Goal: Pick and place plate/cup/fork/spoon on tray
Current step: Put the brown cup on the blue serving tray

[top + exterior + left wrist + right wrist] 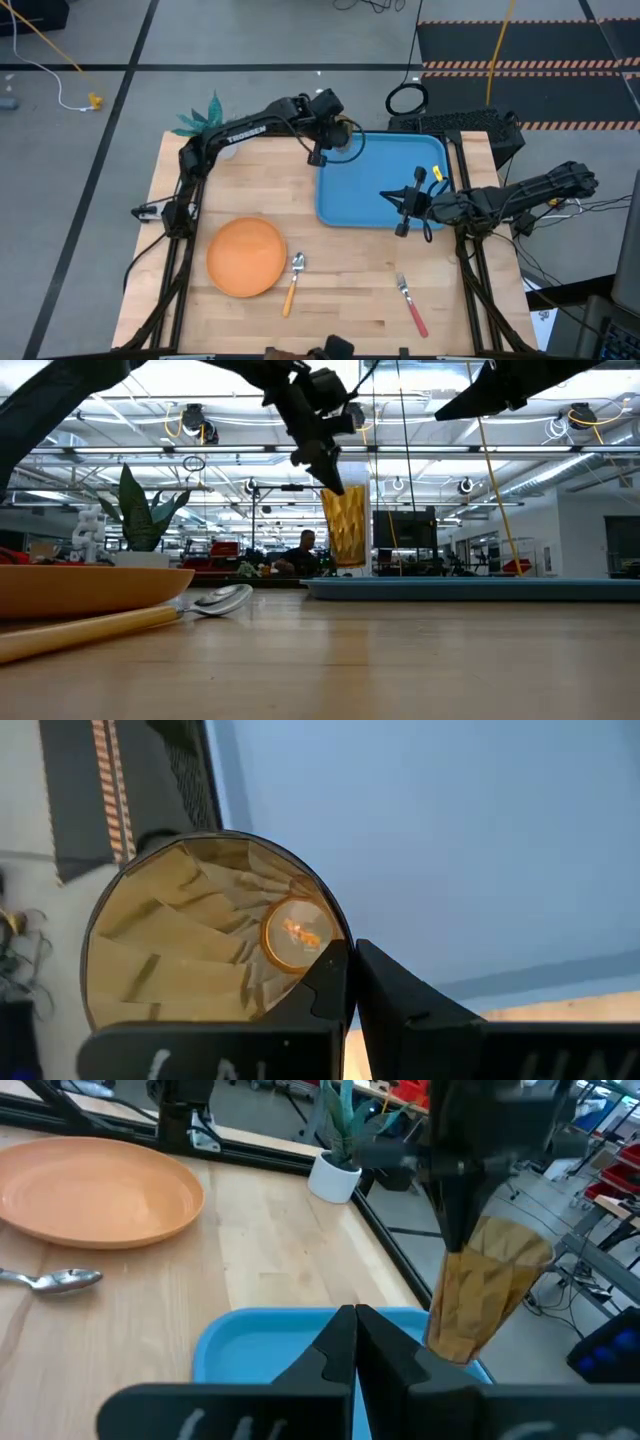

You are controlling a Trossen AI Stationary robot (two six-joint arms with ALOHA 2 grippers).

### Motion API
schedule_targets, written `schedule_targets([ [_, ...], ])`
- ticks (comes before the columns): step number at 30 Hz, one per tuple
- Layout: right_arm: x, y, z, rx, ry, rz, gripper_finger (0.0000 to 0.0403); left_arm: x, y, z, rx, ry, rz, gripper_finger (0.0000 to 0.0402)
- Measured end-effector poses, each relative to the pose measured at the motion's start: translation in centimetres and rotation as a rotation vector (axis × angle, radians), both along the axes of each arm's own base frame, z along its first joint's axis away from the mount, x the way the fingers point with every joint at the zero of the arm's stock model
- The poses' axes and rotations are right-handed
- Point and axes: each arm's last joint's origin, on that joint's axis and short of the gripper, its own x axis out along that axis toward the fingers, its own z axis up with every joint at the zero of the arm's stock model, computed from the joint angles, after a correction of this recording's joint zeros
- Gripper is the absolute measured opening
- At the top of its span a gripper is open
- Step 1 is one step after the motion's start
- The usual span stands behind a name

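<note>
The amber cup (344, 525) hangs in my left gripper (325, 465) over the far left corner of the blue tray (372, 195), clear of the tray floor. In the high view the cup (345, 132) sits below that gripper (328, 138). My right gripper (402, 208) is shut and empty, hovering over the tray's right half. The orange plate (246, 256) lies flat on the table at the near left. The spoon (294, 280) lies right of the plate. The fork (411, 305) lies near the table's near edge, toward its right. My left gripper holds the cup by its rim wall (335, 935), one finger (328, 982) inside the cup and the other (410, 1005) outside. The fingers come from above, pointing down. The cup hangs about upright, mouth up, its bottom (346, 563) above the tray's rim.
A white pot with a green plant (335, 1175) stands at the table's far left corner. The tray's rim (470, 588) rises a little above the wood. Bare wood lies between the plate, the spoon and the fork. Dark frame posts stand at the table's left and right sides.
</note>
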Motion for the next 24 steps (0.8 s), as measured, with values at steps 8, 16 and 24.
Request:
schedule_targets([
  [8, 0.0, 0.0, 0.0, 0.001, -0.002, 0.0, 0.0, -0.7, 1.5, -0.5, -0.071, -0.003, 0.0, 0.0012],
  [16, 0.1, 0.0, 0.2, 0.005, -0.021, 0.0, 0.0, -0.4, 2.5, -2.3, -0.076, 0.037, -0.019, 0.0007],
  [24, 0.1, 0.0, 0.2, 0.011, -0.023, 0.0, 0.0, 0.9, 3.5, -4.6, -0.018, 0.044, 0.024, 0.0061],
])
